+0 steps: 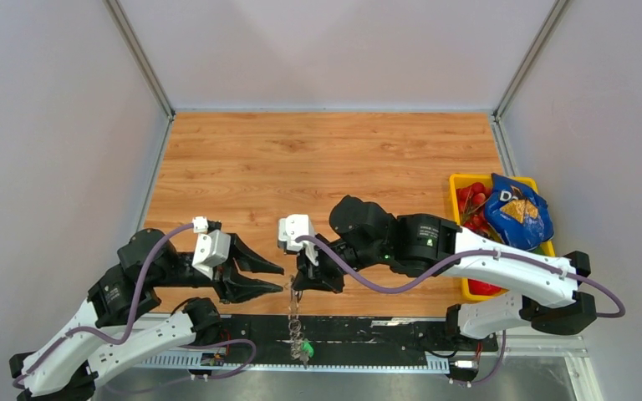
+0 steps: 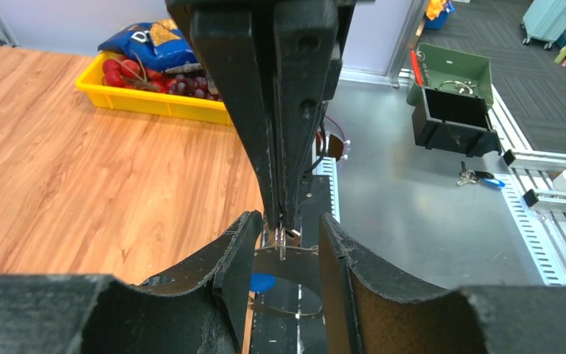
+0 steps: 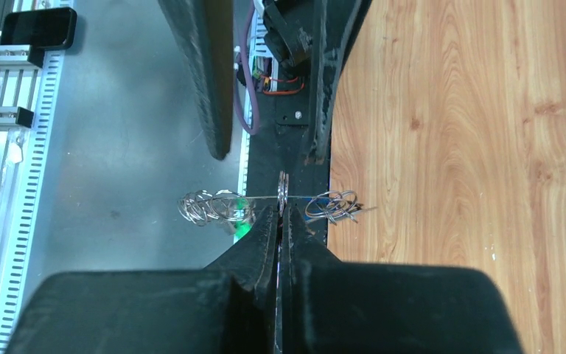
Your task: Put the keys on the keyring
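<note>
The right gripper is pinched tight on the keyring, which hangs over the black base strip at the table's near edge. The left gripper straddles that pinch half open, holding nothing. Only a "D" can be read on the blue bag.

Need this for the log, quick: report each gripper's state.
Left gripper: open, holding nothing.
Right gripper: shut on the keyring.
</note>
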### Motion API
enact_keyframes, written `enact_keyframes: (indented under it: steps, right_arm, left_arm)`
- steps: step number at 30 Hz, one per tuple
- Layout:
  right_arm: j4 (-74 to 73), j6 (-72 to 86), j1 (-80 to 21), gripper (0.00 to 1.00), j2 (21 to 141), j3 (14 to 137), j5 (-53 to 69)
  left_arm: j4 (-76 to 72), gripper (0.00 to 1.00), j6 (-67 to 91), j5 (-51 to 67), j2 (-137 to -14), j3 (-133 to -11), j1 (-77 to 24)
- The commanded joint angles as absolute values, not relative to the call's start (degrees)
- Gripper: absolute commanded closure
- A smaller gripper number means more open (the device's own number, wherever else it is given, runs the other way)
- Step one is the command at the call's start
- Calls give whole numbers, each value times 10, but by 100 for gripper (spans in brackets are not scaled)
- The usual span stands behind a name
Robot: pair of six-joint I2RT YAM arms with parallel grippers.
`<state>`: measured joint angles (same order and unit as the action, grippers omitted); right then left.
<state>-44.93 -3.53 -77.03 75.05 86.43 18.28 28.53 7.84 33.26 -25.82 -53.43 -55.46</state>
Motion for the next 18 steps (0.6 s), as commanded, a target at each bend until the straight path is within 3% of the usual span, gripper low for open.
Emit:
enact_keyframes:
  steps: [1,9,18]
  right_arm:
    - [-435,-52,-768,100,755,920,183]
    - [-456,-63,-765,100,784,955,181]
    - [-462,-69,-764,100,788,968,174]
  left_arm:
    - [291,55,66,328,-275,-549,-555]
    - [298,58,59,320,-286,-551,-556]
    - [313,73,49,317,-287,-556,-556]
